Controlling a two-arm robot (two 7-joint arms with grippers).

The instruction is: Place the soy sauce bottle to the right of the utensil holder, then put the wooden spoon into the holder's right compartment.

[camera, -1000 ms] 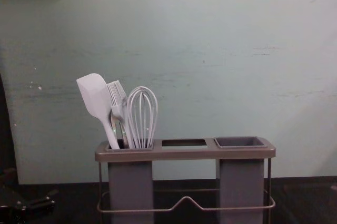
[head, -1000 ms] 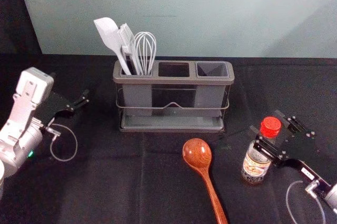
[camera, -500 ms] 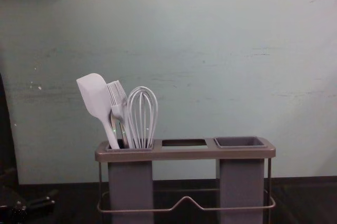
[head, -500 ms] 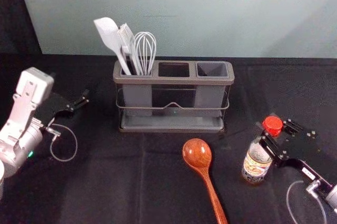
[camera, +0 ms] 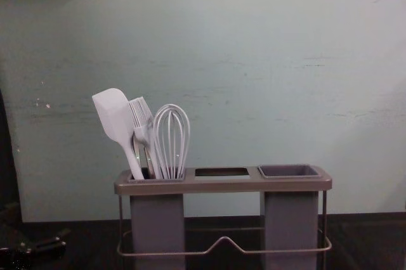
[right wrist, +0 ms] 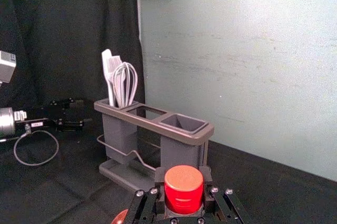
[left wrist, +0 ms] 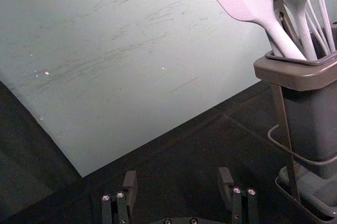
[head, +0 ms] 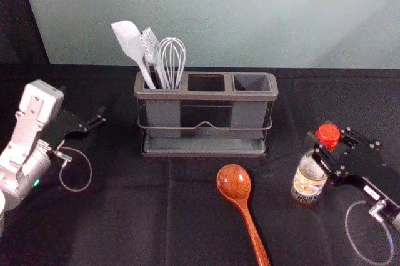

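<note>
- We have the soy sauce bottle [head: 309,182] in front of the utensil holder [head: 206,97] and off to its right, near the desk's [head: 125,222] right side; its red cap [head: 327,133] is uppermost.
- Our right pincer [head: 315,143], forward and to the right of the holder, is closed on the bottle just below the cap — one finger on each side, as we see from the right wrist.
- Since the earlier head view, bottle and right pincer have shifted together, a little up and rightward in the picture; we cannot tell whether the bottle's base touches the desk.
- The wooden spoon [head: 234,182] lies where it was, in front of the holder's right part, bowl towards the holder and handle pointing away from it.
- Our left pincer [head: 87,111] is parked to the left of the holder, just as before — its fingers well apart with nothing between them.
- The holder has not moved, and its left compartment has the same white spatula [head: 129,41], brush [head: 150,46] and whisk [head: 172,55], heads up.
</note>
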